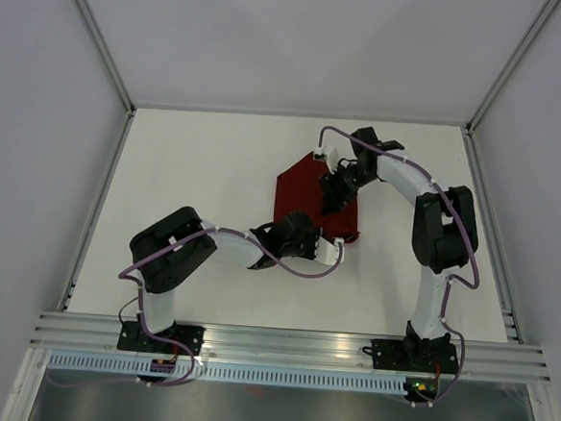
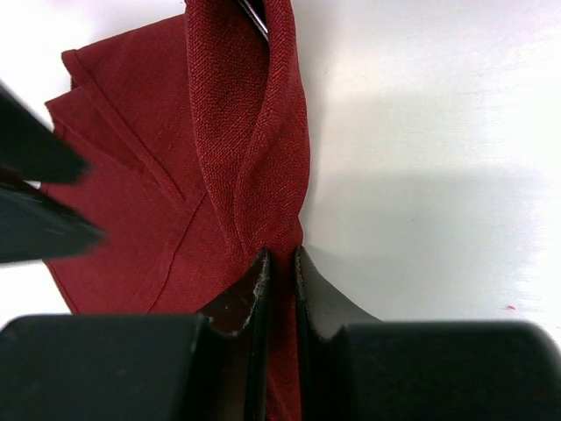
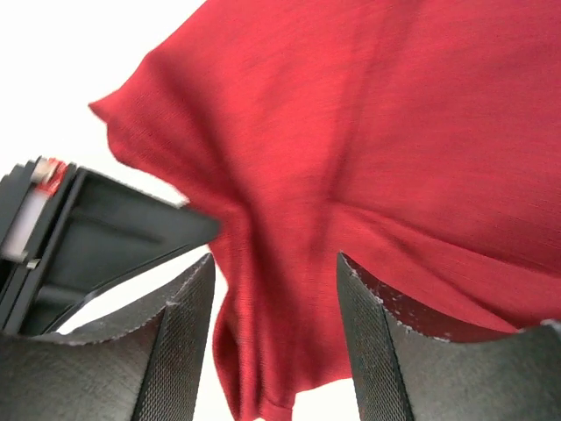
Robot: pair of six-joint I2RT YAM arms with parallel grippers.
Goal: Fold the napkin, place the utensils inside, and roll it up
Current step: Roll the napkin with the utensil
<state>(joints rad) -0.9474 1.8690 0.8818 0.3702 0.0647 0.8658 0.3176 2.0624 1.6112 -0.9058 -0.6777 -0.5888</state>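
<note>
The maroon napkin [image 1: 306,193] lies rumpled on the white table [image 1: 196,176], right of centre. My left gripper [image 1: 301,231] is at its near edge. In the left wrist view the left gripper [image 2: 280,256] is shut on a raised fold of the napkin [image 2: 175,175], with cloth pinched between its jaws. My right gripper [image 1: 336,195] hovers over the napkin's far right part. In the right wrist view the right gripper [image 3: 273,263] stands open, the napkin [image 3: 368,140] lies bunched under the gap, and nothing is held. A metal utensil pokes partly out of the napkin's fold.
Grey walls enclose the table on three sides, with metal posts at the back corners. An aluminium rail [image 1: 291,341] runs along the near edge and holds both arm bases. Part of the left arm [image 3: 96,237] shows close beside the right gripper's left finger.
</note>
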